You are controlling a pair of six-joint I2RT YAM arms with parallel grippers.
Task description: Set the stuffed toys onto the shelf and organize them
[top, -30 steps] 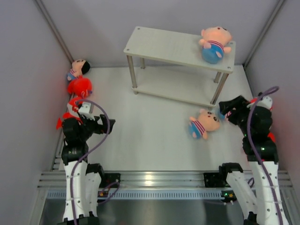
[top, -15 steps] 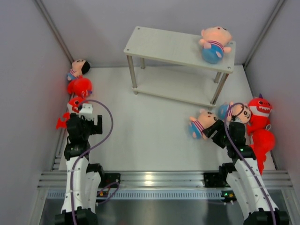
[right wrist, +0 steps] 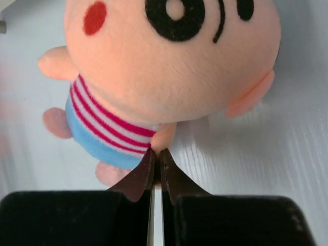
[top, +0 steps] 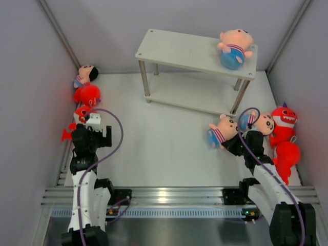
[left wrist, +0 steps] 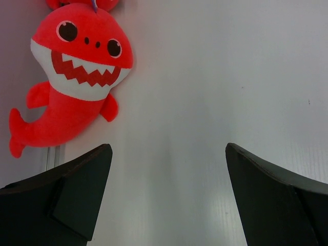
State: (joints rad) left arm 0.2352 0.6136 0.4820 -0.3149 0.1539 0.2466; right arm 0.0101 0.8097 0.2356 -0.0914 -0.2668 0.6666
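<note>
Right gripper (right wrist: 156,154) is shut, tips touching an arm of the table doll (right wrist: 169,77) just before the shelf (top: 189,51); whether plush is pinched is unclear. One shelved doll (top: 234,47) is done; red sharks (left wrist: 72,87) and other dolls (top: 265,123) wait, left gripper (left wrist: 166,154) wide open.

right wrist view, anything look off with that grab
Yes. The right fingers are shut almost flat together at the tip of the doll's small arm, nipping it at most. The body lies beyond them, so it looks like a miss or thin pinch.
</note>
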